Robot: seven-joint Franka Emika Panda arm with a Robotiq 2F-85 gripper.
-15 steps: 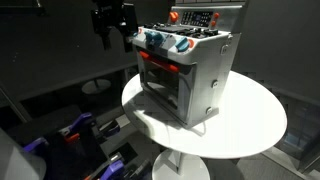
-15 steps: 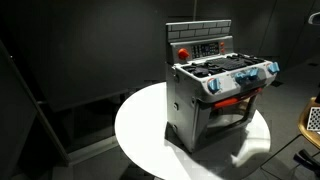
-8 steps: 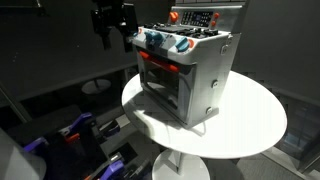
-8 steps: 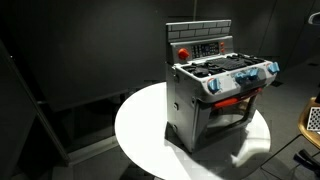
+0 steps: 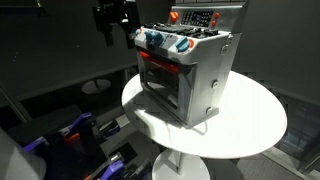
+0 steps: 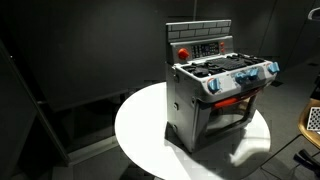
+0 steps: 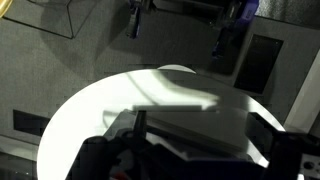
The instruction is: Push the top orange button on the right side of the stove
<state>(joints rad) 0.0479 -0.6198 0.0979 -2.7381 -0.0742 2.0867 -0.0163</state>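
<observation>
The silver-grey toy stove (image 5: 190, 75) stands on a round white table (image 5: 250, 125); it also shows in the other exterior view (image 6: 215, 100). Its dark back panel (image 6: 205, 45) carries a round red-orange button (image 6: 183, 52) and small buttons that are too small to tell apart. Blue and red knobs (image 5: 165, 43) run above the red-trimmed oven door (image 5: 160, 80). My gripper (image 5: 114, 32) hangs open and empty in the air, beside the stove's knob side and apart from it. In the wrist view the gripper (image 7: 200, 135) frames the blurred stove (image 7: 190, 120), with the fingers (image 7: 139, 125) spread wide.
The table (image 6: 140, 130) has a bare rim around the stove. Dark walls surround the scene. Blue and dark clutter (image 5: 80, 135) lies on the floor below the table. A second small round shape (image 5: 97, 87) sits behind.
My gripper has shifted very slightly up and toward the stove. The stove has not moved.
</observation>
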